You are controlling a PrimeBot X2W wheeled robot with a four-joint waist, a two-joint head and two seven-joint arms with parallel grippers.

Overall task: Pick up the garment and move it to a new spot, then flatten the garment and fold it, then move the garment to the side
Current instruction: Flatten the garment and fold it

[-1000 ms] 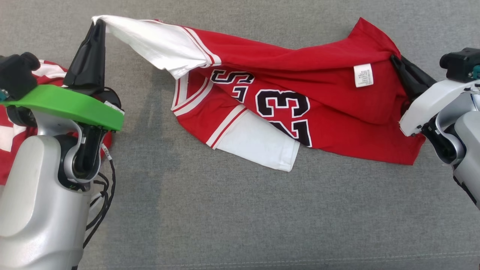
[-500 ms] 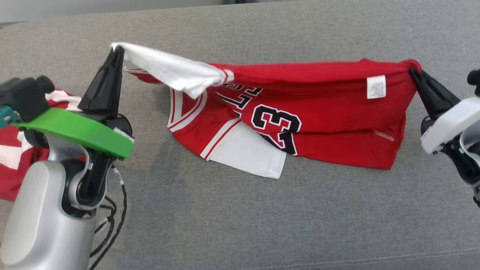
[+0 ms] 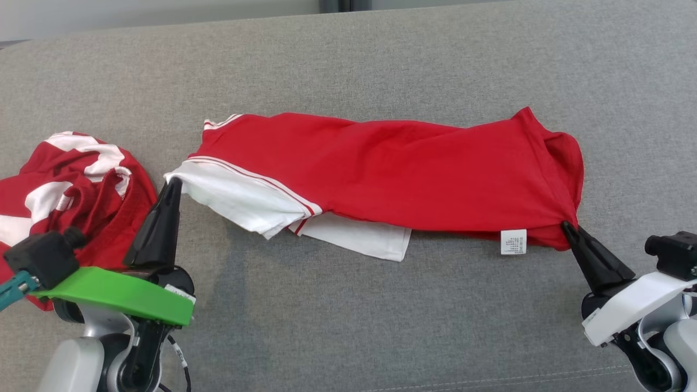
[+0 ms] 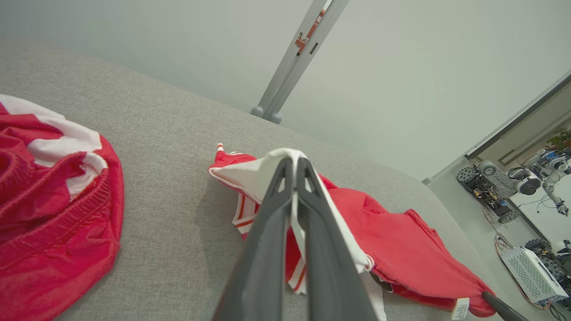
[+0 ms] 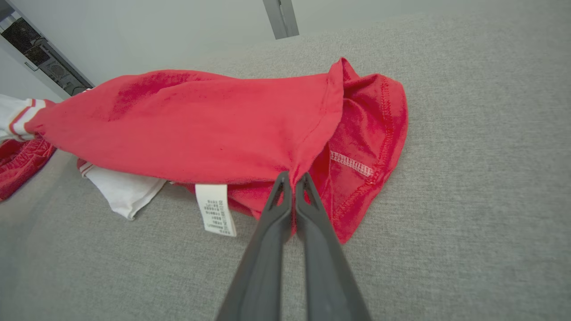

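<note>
Our left gripper (image 3: pixel 173 182) is pinched tight on the red jersey (image 3: pixel 392 171) at the cuff of its white sleeve (image 3: pixel 234 196). Our right gripper (image 3: pixel 566 226) is pinched tight on the opposite hem corner, near the care label (image 3: pixel 513 242). With both far ends held, the cloth lies stretched long between us, mid-way across the grey fabric surface (image 3: pixel 381 326). We judge this is to pull wrinkles out for flattening. The body is doubled over itself, and a second white sleeve (image 3: pixel 359 239) pokes out underneath. A crumpled red-and-white garment (image 3: pixel 76 174) sits just beside the left gripper and could snag if we drag leftward.
</note>
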